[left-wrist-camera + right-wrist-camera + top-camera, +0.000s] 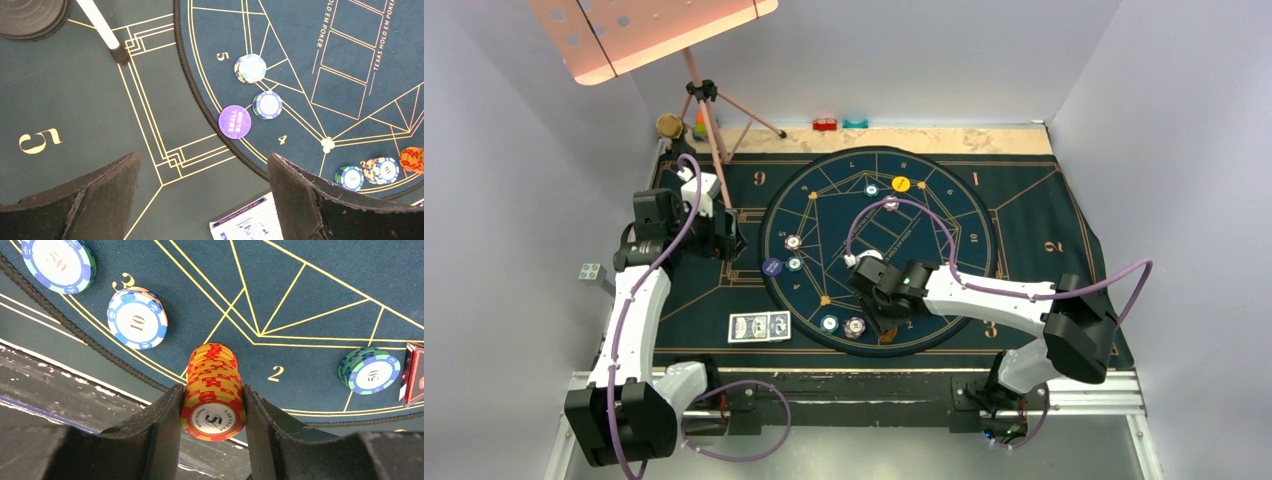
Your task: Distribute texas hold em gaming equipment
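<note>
Starting with the top external view, I see the right gripper (889,325) low at the near rim of the round poker mat (834,215). The left gripper (724,238) hangs over the dark table mat (1044,210), just left of the circle. A white box of card decks with blue print lies near the front edge, and the yellow disc (901,184) sits at the circle's far side. On the left wrist view, the left fingers (100,200) stand wide apart with nothing between them. Ahead of them a purple small blind disc (234,121) straddles the round mat's edge, just beside a blue-and-green chip stack (267,105), with a white-and-teal chip stack (250,68) a little beyond. On the right wrist view, the right fingers (160,430) press on both sides of a red-and-yellow chip stack (212,390). Its top face, marked 5, points at the camera, and it sits near the rim between the printed 3 and 2. I cannot tell whether it has left the felt. I judge these chips to be stiff and fairly dense, with slick faces, so a loose column like this could shear or spill if tilted. I would grip across the rims around mid-height, squeeze firmly, and keep the column upright while carrying it.
</note>
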### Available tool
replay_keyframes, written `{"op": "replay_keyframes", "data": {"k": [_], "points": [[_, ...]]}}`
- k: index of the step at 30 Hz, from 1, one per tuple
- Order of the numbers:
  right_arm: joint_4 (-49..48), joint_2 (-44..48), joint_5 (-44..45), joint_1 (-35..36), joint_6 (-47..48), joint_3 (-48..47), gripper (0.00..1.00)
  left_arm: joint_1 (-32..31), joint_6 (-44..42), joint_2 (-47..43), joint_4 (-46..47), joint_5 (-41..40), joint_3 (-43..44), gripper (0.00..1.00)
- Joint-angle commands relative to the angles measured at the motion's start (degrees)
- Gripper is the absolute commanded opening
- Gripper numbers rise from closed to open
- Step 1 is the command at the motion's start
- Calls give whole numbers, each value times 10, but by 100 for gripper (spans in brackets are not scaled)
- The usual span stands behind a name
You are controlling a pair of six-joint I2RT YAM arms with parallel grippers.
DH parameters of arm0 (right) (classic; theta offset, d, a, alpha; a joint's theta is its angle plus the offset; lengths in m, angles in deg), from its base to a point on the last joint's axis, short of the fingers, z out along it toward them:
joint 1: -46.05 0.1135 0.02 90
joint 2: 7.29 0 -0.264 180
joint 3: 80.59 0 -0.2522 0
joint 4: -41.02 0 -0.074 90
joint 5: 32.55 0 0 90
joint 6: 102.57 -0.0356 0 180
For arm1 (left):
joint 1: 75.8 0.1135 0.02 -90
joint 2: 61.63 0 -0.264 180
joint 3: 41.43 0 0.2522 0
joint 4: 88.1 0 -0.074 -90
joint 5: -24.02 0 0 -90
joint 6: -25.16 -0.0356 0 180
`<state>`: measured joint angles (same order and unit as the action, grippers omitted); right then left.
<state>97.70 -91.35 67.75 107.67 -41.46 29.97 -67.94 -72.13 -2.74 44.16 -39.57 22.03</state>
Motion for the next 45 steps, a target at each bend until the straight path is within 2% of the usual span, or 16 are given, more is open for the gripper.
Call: {"op": "replay_keyframes", "data": {"k": [1,7,15,29,33,45], "points": [[19,12,3,3,1,-18,20,4,-11,-7,11,9,-4,100],[65,18,15,3,12,-81,0,5,-12,-8,12,9,-4,100],[73,-18,46,-1,36,-176,0,4,-12,-11,12,9,-4,100],[5,-338,8,-72,129,-477,0,5,-12,-16,12,10,-6,100],[-14,-373,-16,-72,139,-497,0,5,-13,-14,13,10,-6,100],[-70,-388,-81,-43,133,-457,0,5,-12,-12,14,11,-6,100]]}}
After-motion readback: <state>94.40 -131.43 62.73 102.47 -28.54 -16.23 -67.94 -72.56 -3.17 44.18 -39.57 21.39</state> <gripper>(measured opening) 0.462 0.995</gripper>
